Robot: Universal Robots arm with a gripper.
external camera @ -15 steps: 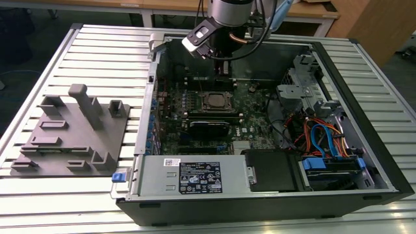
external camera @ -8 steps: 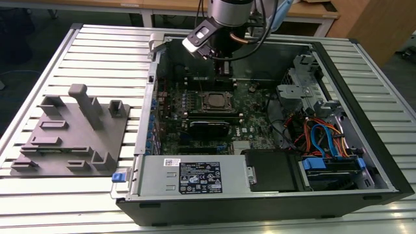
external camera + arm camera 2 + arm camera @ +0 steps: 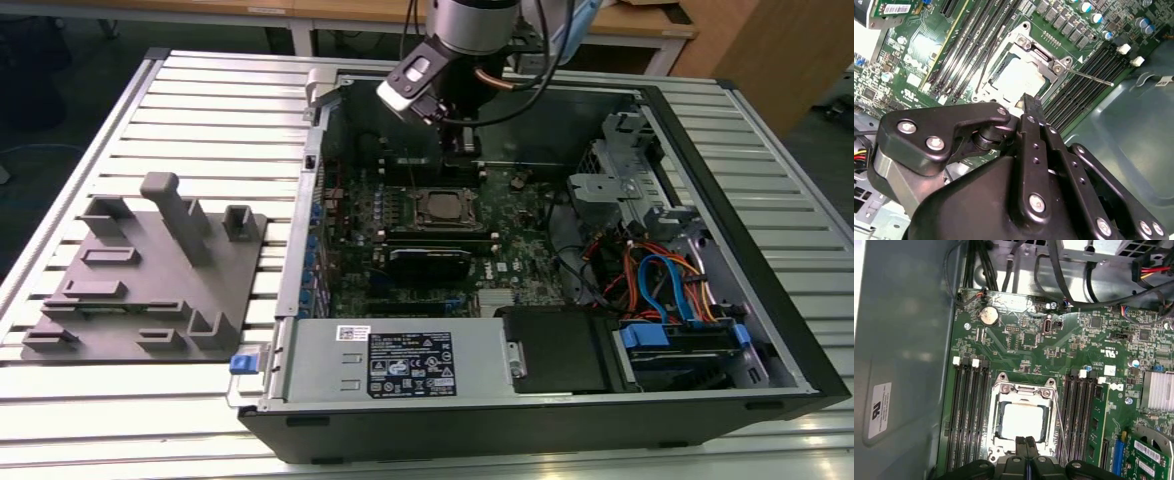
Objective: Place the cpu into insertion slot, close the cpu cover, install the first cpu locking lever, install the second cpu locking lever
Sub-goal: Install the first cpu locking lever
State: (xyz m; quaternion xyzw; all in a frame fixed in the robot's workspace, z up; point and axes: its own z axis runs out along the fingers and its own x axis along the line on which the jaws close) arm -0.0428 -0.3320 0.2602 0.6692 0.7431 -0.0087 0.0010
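Placement of the cpu [image 3: 441,208] looks done in the exterior view. It shows as a pale square near the middle of the green board [image 3: 514,250], inside the open computer case [image 3: 801,370]. The gripper [image 3: 455,140] hangs over the far part of the board, just beyond the chip. A grey fixture [image 3: 147,270] lies well apart on the exterior view's left.

In the first wrist view the cpu [image 3: 1021,422] rests in the insertion slot [image 3: 997,424]. The cpu cover [image 3: 1021,388] appears to lie flat around it, with the chip showing through the window. A thin silvery locking lever [image 3: 1060,427] runs slanted along one side of the socket and seems latched down. The gripper [image 3: 1026,441] is at the edge of the socket, its jaws pressed together with nothing between them.

In the second wrist view the closed tips of the gripper [image 3: 1031,102] hover just beside the cpu [image 3: 1019,79]. They are apart from the other locking lever [image 3: 1089,77], which sticks out over the long black slots. A darker rod [image 3: 985,65] on the other side is probably the first lever.

By judgement, the step in hand is the second locking lever — only one lever looks fastened. That step calls for a push with the closed tips on a very thin rod, down and under its hook — the tips could slip off easily.
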